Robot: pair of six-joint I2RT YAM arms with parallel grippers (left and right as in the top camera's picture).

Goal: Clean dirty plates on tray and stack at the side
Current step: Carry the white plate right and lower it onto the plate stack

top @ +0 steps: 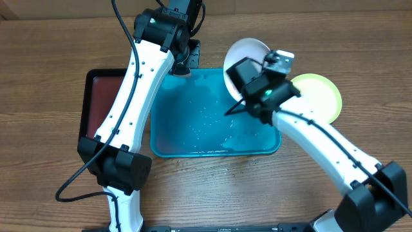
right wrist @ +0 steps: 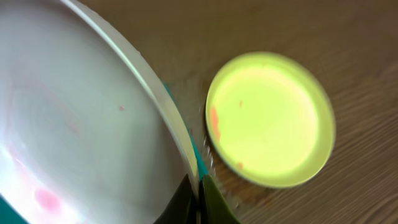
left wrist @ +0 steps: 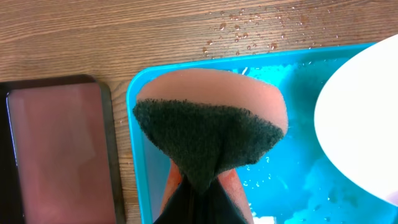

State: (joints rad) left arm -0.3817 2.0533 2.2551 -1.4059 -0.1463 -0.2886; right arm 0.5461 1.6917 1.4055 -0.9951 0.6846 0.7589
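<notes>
My right gripper (right wrist: 199, 200) is shut on the rim of the white plate (right wrist: 81, 124) and holds it tilted over the tray's far right corner. The plate shows faint pink smears. In the overhead view the white plate (top: 244, 53) sits just above the right gripper (top: 239, 76). The yellow-green plate (top: 320, 96) lies on the table right of the turquoise tray (top: 193, 138); it has red smears in the right wrist view (right wrist: 270, 121). My left gripper (left wrist: 199, 208) is shut on an orange sponge with a dark green pad (left wrist: 205, 134), above the tray's far left corner (left wrist: 138, 155). The light blue plate is out of view.
A black tray with a dark red inside (top: 96, 96) lies left of the turquoise tray, also in the left wrist view (left wrist: 56, 149). Water drops lie in the tray and on the wood beyond it (left wrist: 249, 31). The table is wooden.
</notes>
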